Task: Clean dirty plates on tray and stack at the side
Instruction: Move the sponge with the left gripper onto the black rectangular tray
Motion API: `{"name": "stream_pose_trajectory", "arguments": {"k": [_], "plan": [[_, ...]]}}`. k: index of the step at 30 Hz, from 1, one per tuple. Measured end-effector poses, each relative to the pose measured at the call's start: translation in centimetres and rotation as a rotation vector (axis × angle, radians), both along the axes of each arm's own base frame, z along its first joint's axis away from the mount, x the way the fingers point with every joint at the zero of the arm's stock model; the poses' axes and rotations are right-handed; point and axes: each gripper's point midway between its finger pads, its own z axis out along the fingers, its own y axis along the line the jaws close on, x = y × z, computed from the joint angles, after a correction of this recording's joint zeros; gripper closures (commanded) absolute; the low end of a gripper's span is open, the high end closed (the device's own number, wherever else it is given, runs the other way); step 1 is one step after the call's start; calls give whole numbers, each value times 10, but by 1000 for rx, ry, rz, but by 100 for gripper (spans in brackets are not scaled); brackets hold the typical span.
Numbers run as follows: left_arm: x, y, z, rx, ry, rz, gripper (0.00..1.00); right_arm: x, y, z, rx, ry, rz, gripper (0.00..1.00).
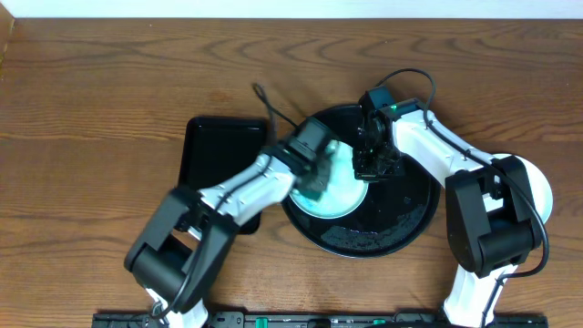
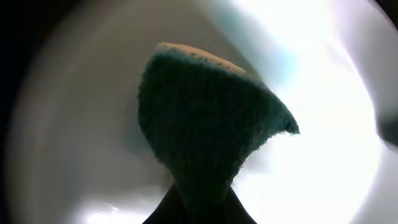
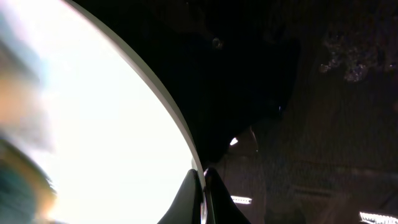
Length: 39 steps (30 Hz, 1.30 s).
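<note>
Overhead view: left pincer point(image 1: 318, 179) pinches a sponge point(image 2: 205, 124) against the plate point(image 1: 344, 193) on the tray point(image 1: 405, 219); right pincer point(image 1: 368, 169) clamps the plate's rim.

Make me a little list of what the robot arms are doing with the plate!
plate: pale with a teal tint, in the round black tray
left gripper: shut on a green sponge pressed to the plate
right gripper: pinching the plate's rim
beside it: rectangular black tray, on the left arm's side
table: brown wood
</note>
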Motion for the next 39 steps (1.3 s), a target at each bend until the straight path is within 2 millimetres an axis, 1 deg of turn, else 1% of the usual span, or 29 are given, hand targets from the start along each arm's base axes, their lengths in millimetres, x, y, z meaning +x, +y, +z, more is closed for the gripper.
{"name": "stream_pose_trajectory", "arguments": {"k": [2, 4, 7, 9, 12, 14, 15, 18, 20, 21, 23, 25, 27, 29, 31, 33, 34, 38, 39], "plan": [[16, 14, 1, -7, -18, 50, 92, 0, 0, 0, -1, 1, 0, 99], [21, 19, 2, -37, -8, 68, 92, 0, 1, 0, 6, 0, 0, 97], [19, 14, 4, -96, 25, 54, 92, 0, 0, 0, 3, 1, -2, 82], [14, 7, 6, -148, 57, 36, 92, 1, 0, 0, -1, -3, 1, 82], [5, -3, 12, -222, 105, 3, 91, 6, 1, 0, 3, -26, 4, 85], [0, -9, 20, -259, 117, -17, 87, 11, 3, 0, 10, -46, 4, 89], [0, -11, 27, -276, 112, -27, 85, 13, 3, -1, 11, -56, 3, 92], [1, -14, 48, -320, 78, -45, 84, 16, 4, 0, 15, -69, 5, 99], [3, -13, 59, -339, 61, -46, 84, 16, 5, 0, 20, -67, 7, 99], [3, -12, 61, -342, 59, -45, 84, 15, 5, 0, 23, -63, 6, 99], [1, -6, 61, -335, 76, -34, 86, 14, 6, 0, 26, -58, 7, 99], [-3, 4, 56, -311, 111, -12, 89, 13, 6, 0, 26, -54, 6, 99], [-5, 16, 51, -279, 137, 18, 89, 11, 5, 0, 23, -47, 6, 98], [-5, 26, 47, -259, 153, 45, 90, 9, 4, -2, 20, -39, 6, 95], [-4, 37, 45, -243, 166, 76, 90, 6, 3, -4, 18, -32, 3, 88], [-1, 47, 44, -234, 171, 103, 91, 1, 3, -8, 23, -19, 4, 89], [1, 50, 43, -232, 170, 111, 92, 1, 4, -8, 27, -26, 5, 91], [3, 55, 44, -229, 160, 106, 92, 2, 7, -8, 46, -55, 3, 99], [3, 55, 45, -228, 155, 98, 92, 2, 7, -8, 49, -62, 0, 99]]}}
